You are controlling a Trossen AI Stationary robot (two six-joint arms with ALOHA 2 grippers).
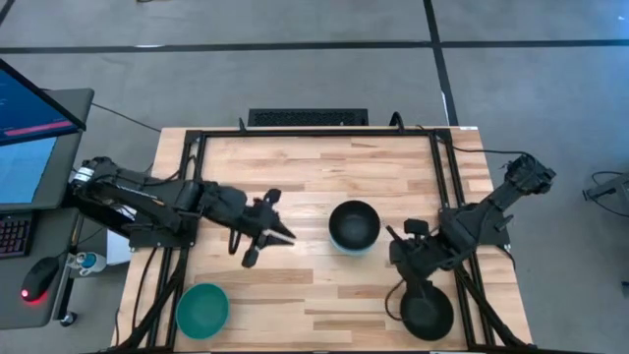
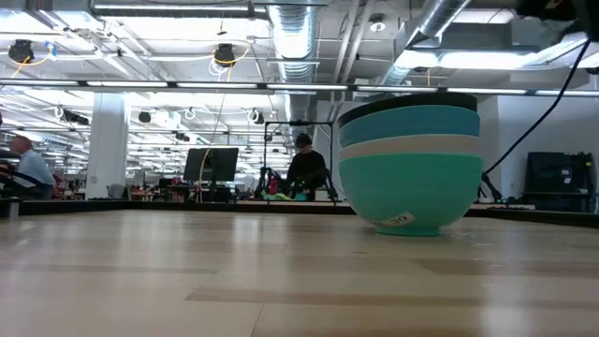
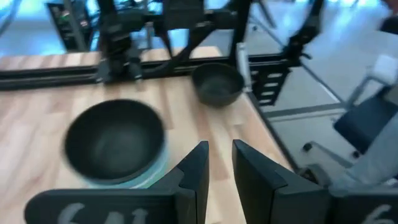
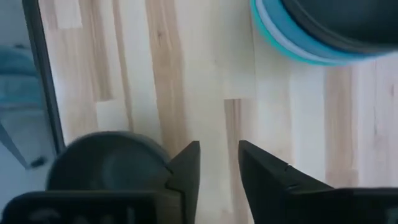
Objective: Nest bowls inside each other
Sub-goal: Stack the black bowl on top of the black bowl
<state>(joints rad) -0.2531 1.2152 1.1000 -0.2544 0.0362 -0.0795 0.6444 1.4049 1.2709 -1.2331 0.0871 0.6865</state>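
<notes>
The left tool [image 1: 278,236] hangs over the bare planks a little left of the middle of the pale wooden butcher-block desk [image 1: 314,167], its two dark fingers [image 3: 198,169] set slightly apart with nothing between them. At three o'clock from it, near but clear of it, stands the nested stack of small round bowls [image 1: 354,226]: a black bowl [image 2: 409,101] on top, a bright cyan-blue bowl [image 2: 412,124] under it, a white bowl [image 2: 412,145] below that, and a teal-green bowl [image 2: 410,192] at the bottom with a small white sticker low on its wall. In the left wrist view the stack [image 3: 115,142] sits just ahead of the fingertips.

The right tool [image 1: 405,248] hovers at about four o'clock from the stack, its fingers [image 4: 188,169] also parted and empty. Just beyond it, toward six o'clock and near the desk's lower right corner, rests a single small round black bowl [image 1: 427,313]; the right wrist view shows this bowl [image 4: 102,158] beside the fingers and the stack's rim [image 4: 311,43] farther off.

A small round teal-green bowl [image 1: 202,309] sits alone at the lower left of the desk, at about seven o'clock from the left tool and well apart from it.
</notes>
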